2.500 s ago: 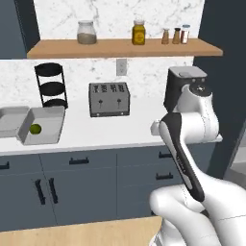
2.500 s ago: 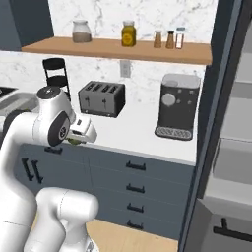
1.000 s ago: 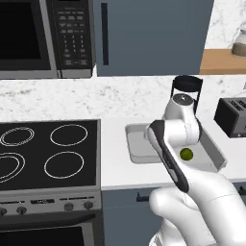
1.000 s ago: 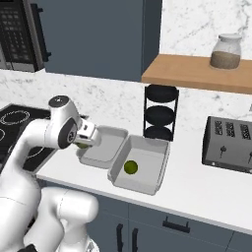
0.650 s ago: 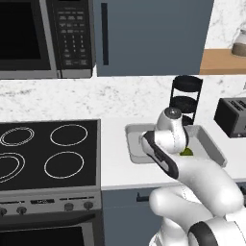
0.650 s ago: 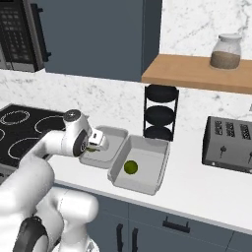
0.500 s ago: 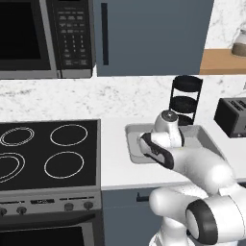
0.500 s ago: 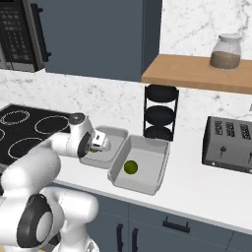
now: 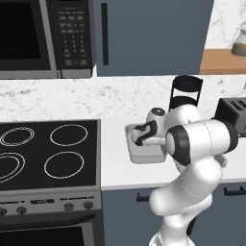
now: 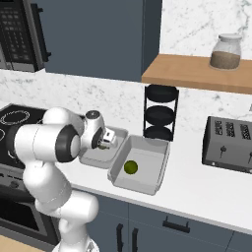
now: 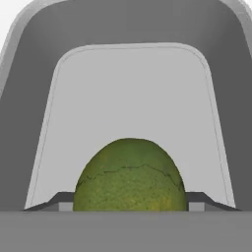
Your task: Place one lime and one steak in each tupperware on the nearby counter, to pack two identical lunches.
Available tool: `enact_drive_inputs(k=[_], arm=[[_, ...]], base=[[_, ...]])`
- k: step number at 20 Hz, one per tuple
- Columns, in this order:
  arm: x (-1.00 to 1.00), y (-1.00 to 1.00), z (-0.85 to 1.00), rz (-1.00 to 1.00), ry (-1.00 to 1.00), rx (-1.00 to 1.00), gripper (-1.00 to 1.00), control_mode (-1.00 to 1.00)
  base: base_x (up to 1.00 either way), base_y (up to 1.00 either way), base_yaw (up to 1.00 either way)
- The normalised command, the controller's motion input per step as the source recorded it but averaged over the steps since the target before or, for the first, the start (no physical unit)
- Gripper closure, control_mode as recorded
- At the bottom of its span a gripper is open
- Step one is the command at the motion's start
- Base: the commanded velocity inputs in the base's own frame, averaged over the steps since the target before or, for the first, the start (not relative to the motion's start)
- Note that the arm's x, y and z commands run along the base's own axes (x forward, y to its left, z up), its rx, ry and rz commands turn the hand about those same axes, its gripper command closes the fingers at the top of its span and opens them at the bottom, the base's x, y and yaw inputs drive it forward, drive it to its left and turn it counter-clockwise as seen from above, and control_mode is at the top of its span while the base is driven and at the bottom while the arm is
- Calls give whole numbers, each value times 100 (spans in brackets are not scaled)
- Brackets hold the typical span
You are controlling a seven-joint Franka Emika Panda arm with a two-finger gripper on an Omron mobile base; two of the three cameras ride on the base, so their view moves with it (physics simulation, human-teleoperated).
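One lime (image 11: 130, 177) clamped between the gripper (image 10: 104, 140) tips, above the smaller tupperware (image 11: 130, 98); second lime (image 10: 130, 167) in the larger tub (image 10: 158, 170). Judged light, firm, round (apt to roll); best pinched across the widest part.

I see a white marble wall (image 10: 197, 29) behind the white bench (image 10: 197, 189), with dark blue-grey upper cabinets (image 9: 153, 36) and a microwave (image 9: 45, 38) mounted above. A black cooktop (image 9: 45, 153) sits at the bench's left end. A wooden shelf (image 10: 197, 74) carries a glass jar (image 10: 225, 50); a black three-tier rack (image 10: 160, 113) and a toaster (image 10: 230, 143) stand along the bench's back edge.
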Motion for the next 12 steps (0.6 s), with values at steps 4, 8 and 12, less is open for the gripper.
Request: enact_drive_inputs(k=[4, 8, 12], arm=[[33, 0, -63, 0, -22, -7, -100, -100], [3, 5, 10, 0, -5, 0, -100, -100], [0, 9, 100, 0, 0, 0, -100, -100]], base=[[0, 0, 0], [0, 0, 0], [0, 0, 0]])
